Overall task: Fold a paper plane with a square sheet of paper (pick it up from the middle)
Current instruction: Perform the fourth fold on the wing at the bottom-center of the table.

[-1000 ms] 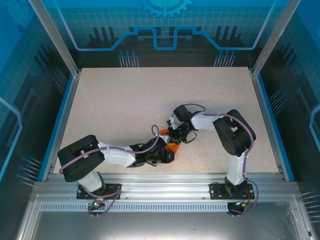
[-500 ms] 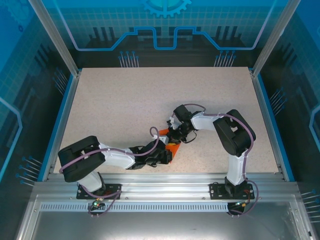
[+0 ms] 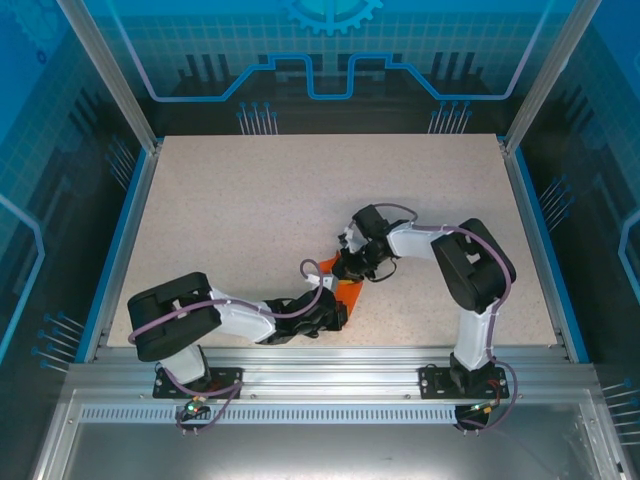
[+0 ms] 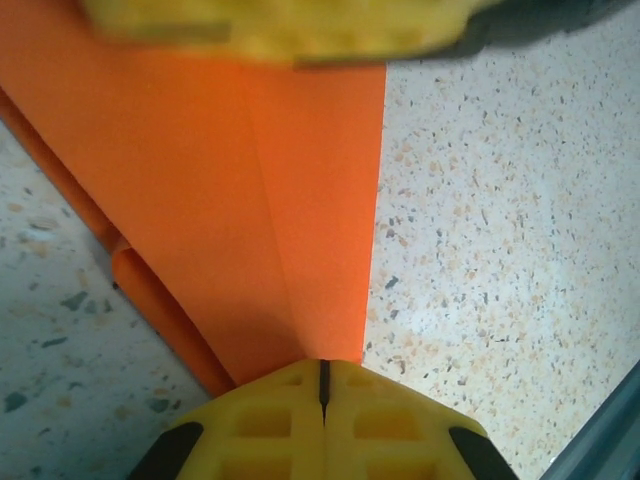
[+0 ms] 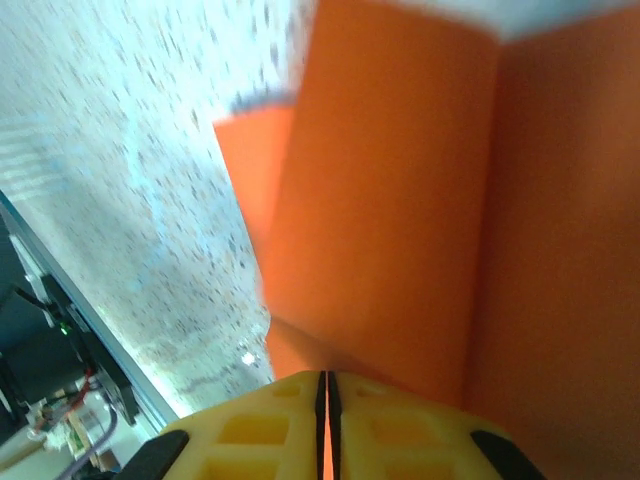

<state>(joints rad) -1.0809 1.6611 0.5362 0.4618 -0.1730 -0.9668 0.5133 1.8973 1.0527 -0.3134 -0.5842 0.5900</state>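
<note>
The bright orange square sheet of paper (image 3: 348, 292) is folded into a narrow pointed shape with a centre crease, like a paper plane, near the table's front middle. My left gripper (image 3: 338, 306) is shut on its pointed end; in the left wrist view the paper (image 4: 280, 200) narrows into the closed yellow jaws of that gripper (image 4: 322, 366). My right gripper (image 3: 346, 272) comes in from the right and is slightly open over the other end. In the right wrist view the paper (image 5: 400, 200) lies beneath the fingertips of the right gripper (image 5: 325, 379). A yellow right fingertip (image 4: 280, 25) shows beyond the paper.
The speckled table (image 3: 250, 200) stretches back and to both sides of the arms. A metal rail (image 3: 320, 362) runs along the near edge, close behind the left gripper. Blue panels (image 3: 320, 60) wall the back and sides.
My left gripper has closed onto the paper's point, and its arm has shifted slightly right. The right gripper has stayed slightly open over the paper, moving only a little.
</note>
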